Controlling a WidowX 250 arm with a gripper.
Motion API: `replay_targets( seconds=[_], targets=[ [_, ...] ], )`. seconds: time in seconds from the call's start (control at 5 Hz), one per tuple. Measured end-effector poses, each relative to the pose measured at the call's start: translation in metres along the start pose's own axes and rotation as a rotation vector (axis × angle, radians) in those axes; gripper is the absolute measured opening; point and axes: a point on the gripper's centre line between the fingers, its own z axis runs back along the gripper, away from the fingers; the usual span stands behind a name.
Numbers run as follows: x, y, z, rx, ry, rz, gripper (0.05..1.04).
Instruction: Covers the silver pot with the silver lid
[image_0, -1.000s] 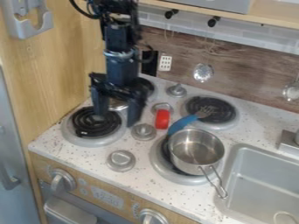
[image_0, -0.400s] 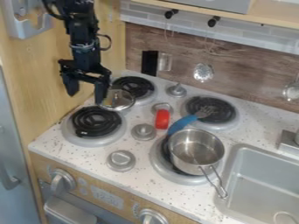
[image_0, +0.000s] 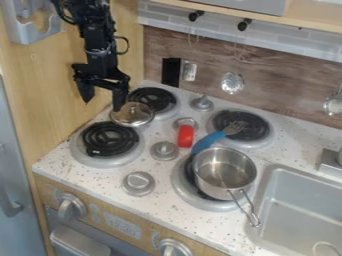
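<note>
The speckled white table (image_0: 167, 196) holds the silver pot (image_0: 226, 175), open-topped on the near right burner (image_0: 185, 191). Farther left, the silver lid (image_0: 135, 116) lies between the near left burner (image_0: 107, 139) and far left burner (image_0: 157, 99), beside the spread claw (image_0: 102, 105).

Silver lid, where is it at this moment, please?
In the camera view, the silver lid is on the picture's left side of the stovetop, between the front left burner and the back left burner, close to the gripper.
</note>
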Motion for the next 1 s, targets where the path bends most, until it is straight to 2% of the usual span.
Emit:
replay_targets(
  seconds=[0.2,0.4,0.8,1.0],
  targets=[
    [0.02,0.005,-0.015,-0.015,-0.017,0.029,0.999],
    [0.033,0.009,-0.031,-0.028,-0.011,0.05,0.999],
    [0.05,0.009,-0.054,-0.029,-0.004,0.071,0.999],
    [0.054,0.005,-0.059,-0.029,-0.004,0.067,0.999]
  ],
)
